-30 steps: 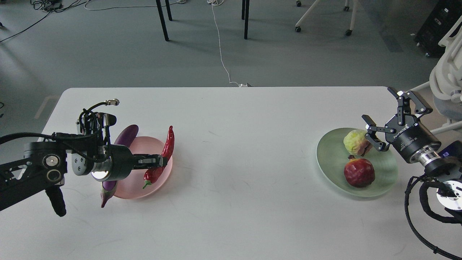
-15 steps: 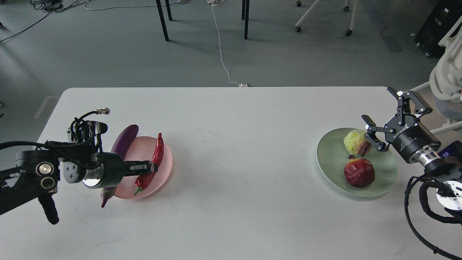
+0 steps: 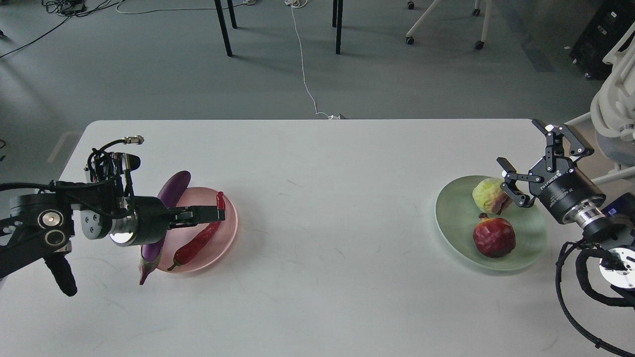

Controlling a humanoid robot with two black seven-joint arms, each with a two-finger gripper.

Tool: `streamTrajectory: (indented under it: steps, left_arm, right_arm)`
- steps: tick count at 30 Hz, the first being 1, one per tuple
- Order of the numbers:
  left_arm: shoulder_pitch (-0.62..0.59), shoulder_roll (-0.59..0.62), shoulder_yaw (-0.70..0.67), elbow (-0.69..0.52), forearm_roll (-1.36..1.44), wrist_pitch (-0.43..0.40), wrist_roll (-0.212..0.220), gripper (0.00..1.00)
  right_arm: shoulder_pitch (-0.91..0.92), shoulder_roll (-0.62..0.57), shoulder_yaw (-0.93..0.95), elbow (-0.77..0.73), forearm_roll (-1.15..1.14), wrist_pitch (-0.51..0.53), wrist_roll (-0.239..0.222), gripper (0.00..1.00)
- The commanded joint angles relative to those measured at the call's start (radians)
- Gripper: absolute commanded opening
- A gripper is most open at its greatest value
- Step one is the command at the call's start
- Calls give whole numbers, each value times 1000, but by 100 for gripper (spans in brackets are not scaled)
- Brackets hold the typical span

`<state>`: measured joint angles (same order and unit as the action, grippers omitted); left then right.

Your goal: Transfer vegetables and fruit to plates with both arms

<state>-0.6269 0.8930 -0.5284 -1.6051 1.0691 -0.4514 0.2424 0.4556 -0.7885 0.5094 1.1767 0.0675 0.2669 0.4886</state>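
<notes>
At the left of the frame the left gripper, its jaws looking released, is hovering over the chili lying beside the eggplant on the pink plate, while at the right the right gripper, jaws spread wide and empty, is hanging by the pomegranate and yellow-green fruit resting on the green plate, so the sorting is looking finished.

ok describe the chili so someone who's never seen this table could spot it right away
Look at the left side of the white table, where a pink plate sits. The chili lies slantwise on that plate, just under the left end effector. It is red, thin and wrinkled, unlike the thicker glossy purple eggplant beside it.
</notes>
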Motion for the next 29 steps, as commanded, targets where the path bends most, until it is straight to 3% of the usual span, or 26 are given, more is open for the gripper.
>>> streamTrajectory:
  steps: [1, 4, 6, 9, 12, 14, 18, 22, 29]
  left_arm:
    - [1, -58, -146, 10, -165, 14, -63, 94]
    - [10, -109, -241, 68, -270, 36, -130, 97]
    - [15, -152, -278, 109, -311, 71, -210, 97]
    - [18, -210, -280, 157, -353, 192, -316, 98]
    - [55, -273, -285, 163, -391, 351, -389, 97]
    - [61, -308, -285, 171, -397, 411, -413, 97]
    - [179, -387, -367, 195, -388, 421, -475, 98]
    - [289, -476, -502, 218, -385, 416, -474, 98]
    - [325, -503, -530, 231, -385, 416, -477, 98]
  right_arm:
    - [0, 0, 0, -2, 0, 0, 0, 97]
    - [2, 0, 0, -2, 0, 0, 0, 97]
    - [2, -1, 0, -2, 0, 0, 0, 97]
    - [3, 2, 0, -3, -2, 0, 0, 97]
    - [5, 2, 3, 0, -37, 0, 0, 97]
    - [6, 2, 20, 0, -49, 0, 0, 97]
    - [11, 3, 52, 1, -48, 0, 0, 97]
    - [12, 2, 86, -8, -49, -2, 0, 97]
    - [38, 2, 123, -26, -92, -11, 0, 97]
